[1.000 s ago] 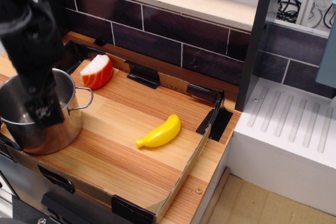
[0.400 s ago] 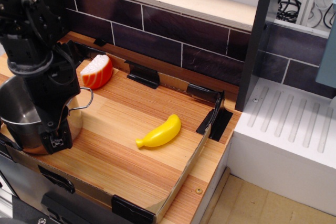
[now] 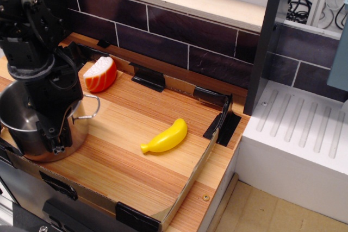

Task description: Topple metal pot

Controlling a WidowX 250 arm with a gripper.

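Observation:
The metal pot (image 3: 20,126) is shiny steel and stands upright at the front left of the wooden board (image 3: 136,150). One wire loop handle (image 3: 90,107) points right. My black gripper (image 3: 56,144) hangs down over the pot's right rim. Its fingertips sit low against the pot's near right wall. The arm hides much of the rim and wall. I cannot tell whether the fingers straddle the rim, but they are closing.
A yellow toy banana (image 3: 165,136) lies mid-board. An orange and white toy wedge (image 3: 100,73) sits behind the pot. A low cardboard edge with black clips (image 3: 196,167) rims the board. Dark tiled wall (image 3: 185,42) stands behind, and a white ridged drainer (image 3: 304,139) is at right.
My gripper swung from above the pot's middle down and right to its right rim, then began to close. The pot still stands upright, its handle shifted slightly.

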